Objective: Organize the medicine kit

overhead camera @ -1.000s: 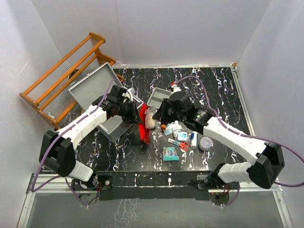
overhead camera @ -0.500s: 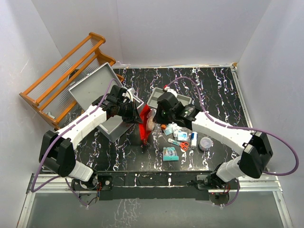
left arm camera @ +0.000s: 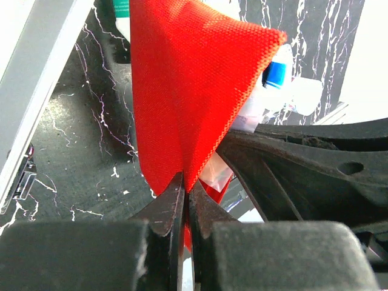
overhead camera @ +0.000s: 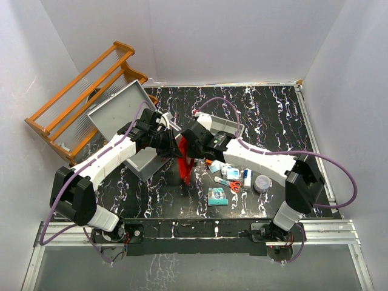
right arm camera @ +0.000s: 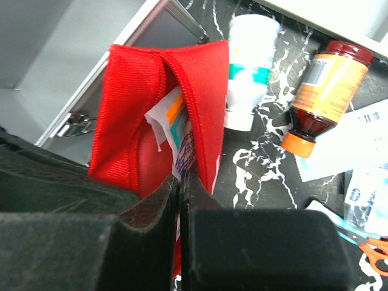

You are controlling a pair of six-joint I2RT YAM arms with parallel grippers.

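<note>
Noted left arm (overhead camera: 112, 154) and right arm (overhead camera: 267, 159) stretched inward, converging. Found left gripper (left arm camera: 185, 185) and right gripper (right arm camera: 180, 182) close together, the left pinched tight on red pouch (left arm camera: 194, 91) fabric, the right on a packet.

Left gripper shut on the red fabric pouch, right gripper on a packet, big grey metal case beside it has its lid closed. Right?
Not quite: the top external view shows the grey metal case with its hinged lid open. The left gripper is shut on the red fabric pouch, the right gripper on a packet.

**Pouch contents mostly out of sight**

Inside the red pouch (right arm camera: 130, 121), only paper edges show. The orange-handled scissors (right arm camera: 377, 251) are cut off at the right wrist view's corner. From above, the left arm (overhead camera: 112, 154) covers part of the medicine kit (overhead camera: 118, 112). The small items (overhead camera: 231, 174) beside the pouch include a brown bottle and packets.
</note>
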